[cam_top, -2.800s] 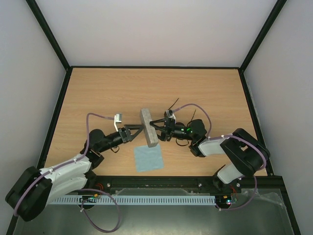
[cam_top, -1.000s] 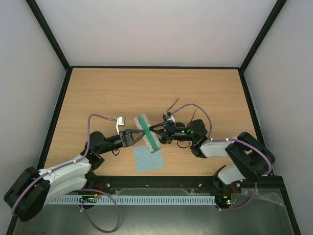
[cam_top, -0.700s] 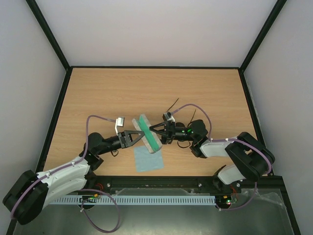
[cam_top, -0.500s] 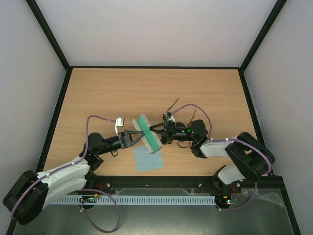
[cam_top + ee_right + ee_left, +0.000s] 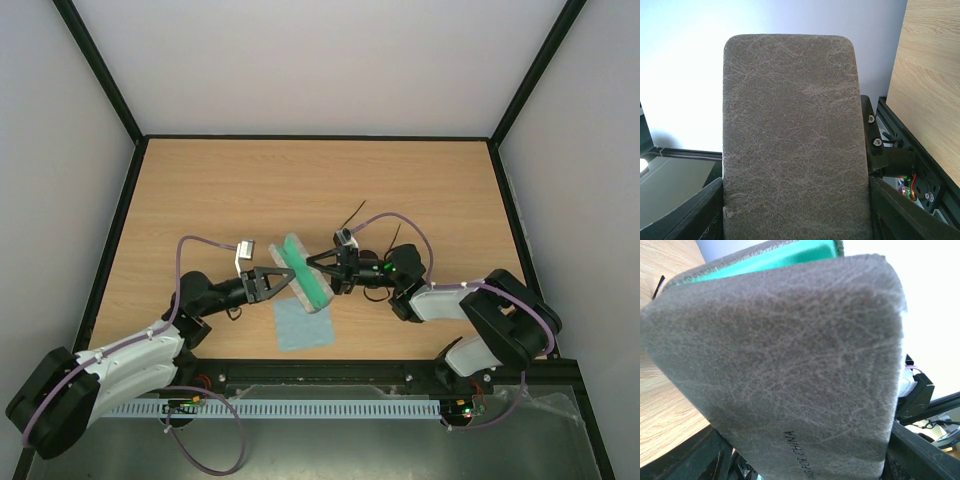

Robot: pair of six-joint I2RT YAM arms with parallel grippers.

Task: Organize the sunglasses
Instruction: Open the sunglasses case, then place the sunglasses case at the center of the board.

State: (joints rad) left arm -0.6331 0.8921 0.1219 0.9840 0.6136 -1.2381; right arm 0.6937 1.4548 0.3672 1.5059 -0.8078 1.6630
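While both left fingers [image 5: 272, 278] and right fingers [image 5: 325, 262] clamped the open case [image 5: 306, 280] (green lining up), the sunglasses [image 5: 354, 213] lay on the desk [image 5: 220, 190] at 1 o'clock from the right fingers, temples pointing 1 o'clock, right arm nearer.

Light wooden table [image 5: 300, 180], a pale blue cloth [image 5: 303, 323] flat near its front edge, partly hidden sunglasses [image 5: 353, 215] farther back.

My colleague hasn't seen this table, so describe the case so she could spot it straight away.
On the wooden table, look at the near middle, where the left gripper and right gripper almost meet. The case is held between them, just beyond the blue cloth. Unlike that flat cloth, it is a grey slab showing bright green lining.
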